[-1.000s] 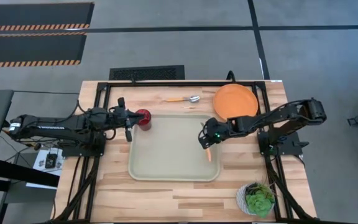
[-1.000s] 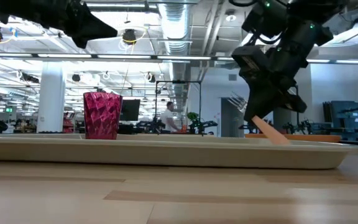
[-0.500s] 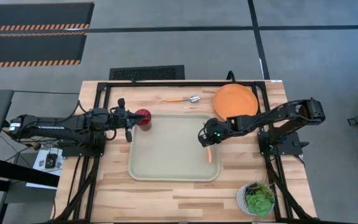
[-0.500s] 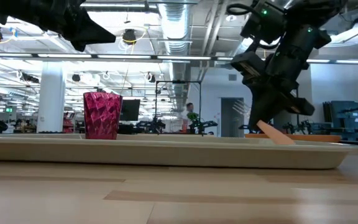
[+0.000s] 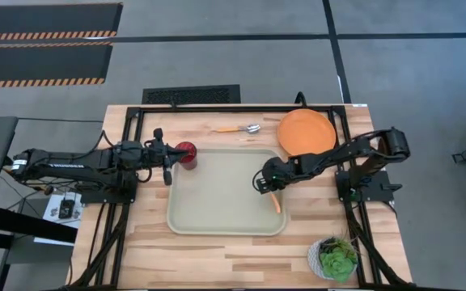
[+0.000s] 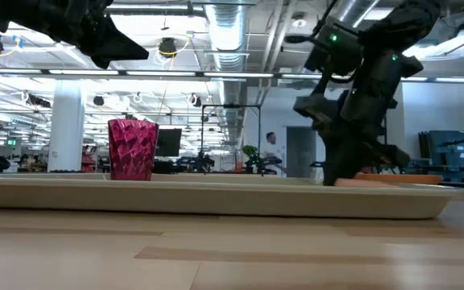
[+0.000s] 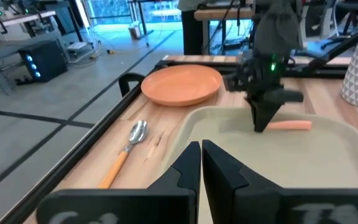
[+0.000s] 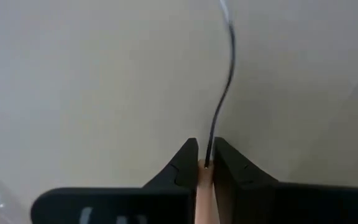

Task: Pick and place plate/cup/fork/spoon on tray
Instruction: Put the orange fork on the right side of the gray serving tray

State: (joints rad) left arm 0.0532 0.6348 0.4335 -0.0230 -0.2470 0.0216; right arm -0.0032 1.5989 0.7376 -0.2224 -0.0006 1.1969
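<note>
The fork's orange handle [image 5: 275, 200] lies in the pale tray [image 5: 217, 212] near its right rim. My right gripper [image 5: 264, 184] is shut on the fork and also shows in the left wrist view [image 7: 261, 124]. The dark red cup [image 5: 187, 153] stands at the tray's far left corner. My left gripper [image 5: 173, 154] is shut and empty, raised just left of the cup. The spoon [image 5: 239, 128] and the orange plate [image 5: 306, 132] lie on the table beyond the tray's far rim. My right gripper pinches the fork between its two fingers where the orange handle [image 8: 203, 186] meets the thin metal neck [image 8: 224, 87]. The fingers come from above, slanting down toward the tray's floor. The handle [image 6: 362, 182] lies about level, low in the tray, trailing toward the near right.
A white pot with a green plant [image 5: 334, 259] stands at the table's near right corner. The tray's middle and left half [image 7: 328, 162] are bare but for the cup. Black frame rails run along the table's left and right sides.
My right gripper has gone down into the tray and a little toward its left, still shut on the fork. The fork's handle, which slanted down from the gripper to the tray, now lies about level. My left gripper has kept still.
</note>
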